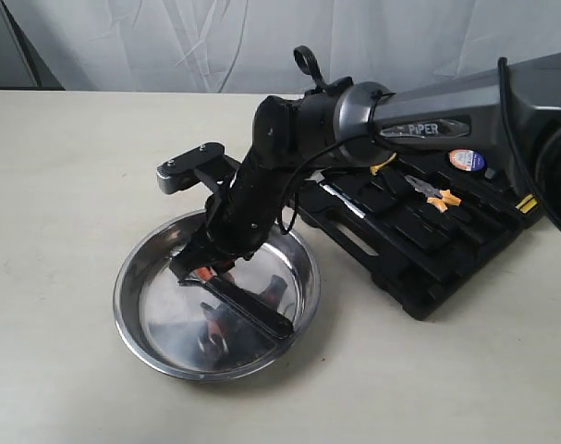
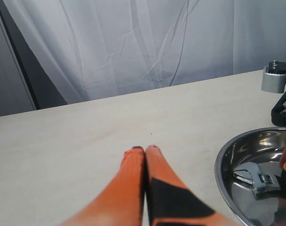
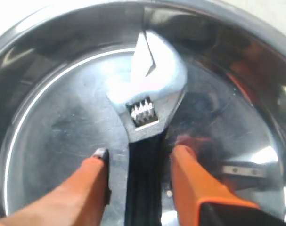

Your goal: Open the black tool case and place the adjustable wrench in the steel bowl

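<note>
The wrench point(image 3: 152, 89) lies inside the bowl point(image 3: 20, 94); the right gripper point(image 3: 142, 155), spread wide, straddles its handle. Rising crookedly, it could snag the handle and flip it over the bowl's rim. The left gripper point(image 2: 145, 149), pinched closed on nothing, hangs beside the bowl.

Soft, even light, fairly bright; table point(image 1: 67, 185) pale and a little washed out; only a faint shadow under the bowl point(image 1: 128, 310) on its near side; glare patches and reflections across the steel; wrench point(image 3: 154, 87) head blown white in the right wrist view; left gripper point(image 2: 145, 148) and right gripper point(image 3: 141, 151), close to their cameras, out of focus.
</note>
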You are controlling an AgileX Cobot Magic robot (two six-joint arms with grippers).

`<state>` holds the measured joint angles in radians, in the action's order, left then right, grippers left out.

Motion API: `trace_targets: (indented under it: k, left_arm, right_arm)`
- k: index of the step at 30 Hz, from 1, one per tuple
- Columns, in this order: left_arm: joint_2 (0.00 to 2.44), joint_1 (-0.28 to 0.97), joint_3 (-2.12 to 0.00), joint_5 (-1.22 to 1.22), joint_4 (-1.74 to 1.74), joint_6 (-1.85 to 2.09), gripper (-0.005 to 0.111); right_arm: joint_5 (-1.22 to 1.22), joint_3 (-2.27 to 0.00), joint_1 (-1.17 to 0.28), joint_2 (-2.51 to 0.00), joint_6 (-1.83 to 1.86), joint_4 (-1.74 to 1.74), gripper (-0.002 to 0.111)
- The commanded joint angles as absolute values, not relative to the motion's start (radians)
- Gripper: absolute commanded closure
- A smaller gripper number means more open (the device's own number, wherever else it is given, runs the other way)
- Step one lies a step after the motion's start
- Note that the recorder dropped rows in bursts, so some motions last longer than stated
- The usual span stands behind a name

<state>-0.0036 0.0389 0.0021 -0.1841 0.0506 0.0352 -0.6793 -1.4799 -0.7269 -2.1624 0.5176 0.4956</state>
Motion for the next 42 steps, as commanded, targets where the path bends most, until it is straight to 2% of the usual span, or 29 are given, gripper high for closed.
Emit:
trace_targets:
  k: [1, 4, 6, 12, 19, 24, 30, 35, 39, 42]
  left_arm:
    - [0.000, 0.043, 0.000, -0.179, 0.047, 0.030, 0.106]
    - [0.000, 0.043, 0.000, -0.179, 0.047, 0.030, 0.106]
    - [0.000, 0.043, 0.000, -0.179, 0.047, 0.030, 0.106]
    - [0.000, 0.043, 0.000, -0.179, 0.047, 0.030, 0.106]
    - [0.000, 0.043, 0.000, -0.179, 0.047, 0.030, 0.106]
    - [0.000, 0.043, 0.000, -0.179, 0.047, 0.030, 0.106]
    - [0.000, 0.043, 0.000, -0.181, 0.047, 0.030, 0.106]
    - [0.000, 0.043, 0.000, -0.179, 0.047, 0.030, 0.106]
    - [0.000, 0.043, 0.000, -0.179, 0.047, 0.030, 0.106]
    - [0.000, 0.043, 0.000, -0.179, 0.047, 0.030, 0.106]
  right_arm:
    - [-0.683, -1.496, -0.729, -2.154, 0.519, 0.496, 0.065]
    - [-0.699, -1.498, -0.729, -2.125, 0.519, 0.496, 0.087]
    - [-0.719, -1.498, -0.729, -2.087, 0.523, 0.490, 0.110]
    - [-0.783, -1.438, -0.729, -1.908, 0.519, 0.451, 0.109]
    - [-0.691, -1.126, -0.729, -1.536, 0.469, 0.428, 0.109]
    - [-0.737, -0.941, -0.729, -1.290, 0.449, 0.430, 0.109]
    - [-0.934, -0.904, -0.729, -1.127, 0.449, 0.455, 0.109]
    - [-0.938, -0.902, -0.729, -1.051, 0.445, 0.485, 0.109]
    - [-0.790, -0.814, -0.729, -0.960, 0.445, 0.403, 0.109]
    - [-0.522, -0.624, -0.722, -0.813, 0.445, 0.403, 0.109]
